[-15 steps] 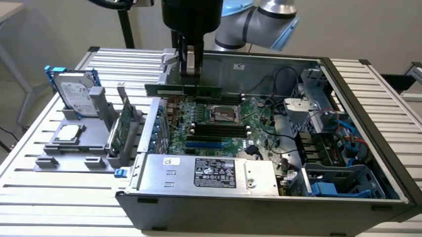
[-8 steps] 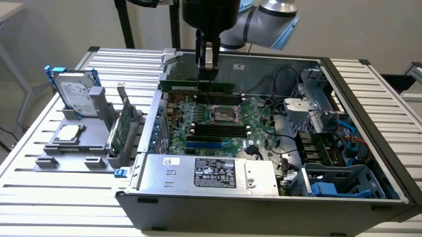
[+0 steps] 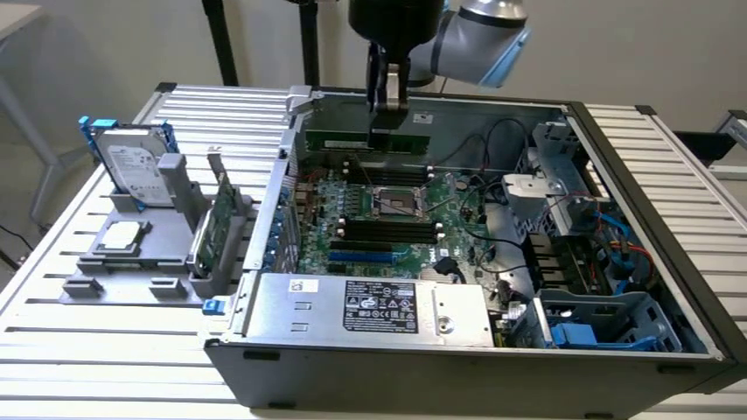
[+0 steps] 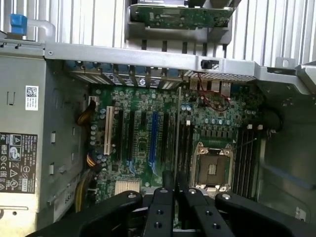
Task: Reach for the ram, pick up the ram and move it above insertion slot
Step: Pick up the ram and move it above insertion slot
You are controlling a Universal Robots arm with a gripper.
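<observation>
Ram pinched edge-on in pincer, above motherboard slots.

Power supply label – print there, none legible

surface: slatted metal table | on it: open computer case, grey fixture

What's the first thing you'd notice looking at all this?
The open computer case with its green motherboard full of slots and wires. Above its far side hangs the robot's black hand, pinching a thin green ram stick. On the exterior view's left, a hard drive stands upright in a grey holder.
</observation>
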